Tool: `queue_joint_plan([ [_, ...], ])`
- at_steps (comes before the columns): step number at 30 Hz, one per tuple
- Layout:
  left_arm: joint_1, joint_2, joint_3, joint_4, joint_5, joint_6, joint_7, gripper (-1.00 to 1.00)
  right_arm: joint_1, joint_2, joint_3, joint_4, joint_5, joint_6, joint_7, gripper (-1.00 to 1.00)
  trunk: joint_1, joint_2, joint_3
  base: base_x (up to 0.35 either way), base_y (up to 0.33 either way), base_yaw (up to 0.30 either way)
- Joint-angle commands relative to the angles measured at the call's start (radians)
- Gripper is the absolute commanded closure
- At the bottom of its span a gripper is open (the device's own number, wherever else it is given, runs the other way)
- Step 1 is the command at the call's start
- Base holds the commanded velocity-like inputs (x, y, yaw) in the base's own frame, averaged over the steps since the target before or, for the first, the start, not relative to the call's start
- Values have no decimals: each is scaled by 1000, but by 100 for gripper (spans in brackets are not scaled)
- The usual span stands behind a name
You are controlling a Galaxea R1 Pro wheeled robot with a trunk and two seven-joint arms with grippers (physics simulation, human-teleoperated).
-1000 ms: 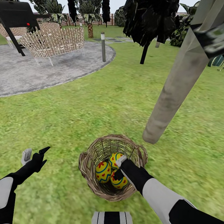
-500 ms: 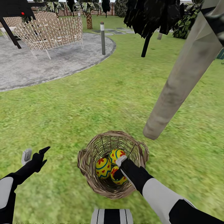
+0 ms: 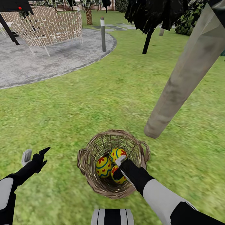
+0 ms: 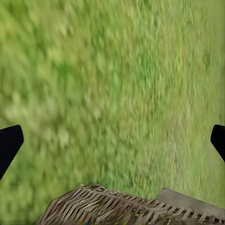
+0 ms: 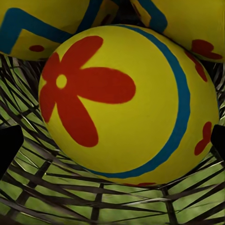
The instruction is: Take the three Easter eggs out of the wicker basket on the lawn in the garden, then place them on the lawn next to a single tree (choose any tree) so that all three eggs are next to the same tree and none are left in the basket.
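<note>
The wicker basket stands on the lawn just in front of me, with three Easter eggs inside: one on the left, one at the back, one at the front. My right gripper is down in the basket, open, its fingers either side of a flower-painted egg that fills the right wrist view; my right gripper is not touching it visibly. My left gripper hangs open over grass left of the basket. The basket rim shows in the left wrist view. The tree stands just right of the basket.
A grey gravel patio with a woven white chair and a short post lies at the far left. A dark-leaved tree and bushes stand further back. Open grass lies around the trunk's base.
The head view has tilted down a little, so the whole scene shifted up. My right gripper stays in the basket among the eggs. The left arm has not moved.
</note>
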Motion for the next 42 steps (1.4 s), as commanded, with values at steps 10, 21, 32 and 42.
queue_joint_plan([
  [10,0,0,0,0,0,0,0,-100,2,0,0,-13,0,-10,-4,-100,2,-1,-15,0,0,0],
  [21,0,-2,0,0,0,0,0,-100,2,0,0,-14,0,-11,-9,-100,4,-2,-35,0,0,0],
  [32,0,-1,0,0,0,0,0,-100,2,0,0,-26,-1,-10,-2,-100,6,-3,-54,0,0,0],
  [42,0,-1,0,0,0,0,0,-100,2,0,0,-29,-1,-9,2,100,8,-4,-70,0,0,0],
])
